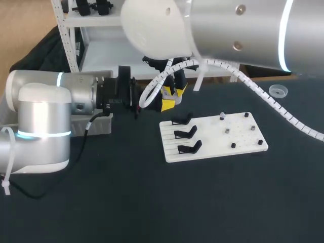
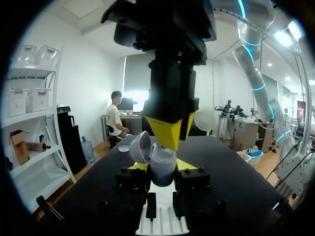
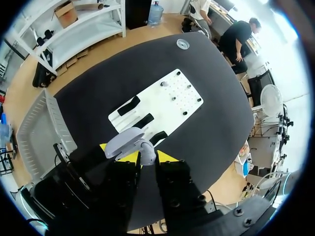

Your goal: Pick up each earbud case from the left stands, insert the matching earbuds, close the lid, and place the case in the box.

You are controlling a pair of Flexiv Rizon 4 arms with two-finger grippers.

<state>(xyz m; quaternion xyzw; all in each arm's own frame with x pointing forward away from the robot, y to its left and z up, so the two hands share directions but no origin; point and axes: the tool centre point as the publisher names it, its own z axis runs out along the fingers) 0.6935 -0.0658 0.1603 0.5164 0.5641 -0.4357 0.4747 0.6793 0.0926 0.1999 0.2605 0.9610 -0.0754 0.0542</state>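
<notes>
table (image 1: 152, 202) flat black, no pattern; board (image 1: 238, 124) plain white, its three stands (image 1: 185, 133) black; earbud case (image 2: 162, 172) pale lavender-grey; left gripper (image 2: 161, 166) black with bright yellow fingertips (image 2: 186, 163); left arm (image 1: 45, 101) and right arm (image 1: 228, 30) silver-grey with white caps, each ringed by a glowing pale blue band; cable wrap (image 1: 263, 96) white; small round cap (image 1: 278, 91) clear; box (image 3: 34, 128) light grey.

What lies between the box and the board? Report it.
Nothing rests there: only bare black table runs from the box to the board, plain in the right wrist view; the head view agrees.
</notes>
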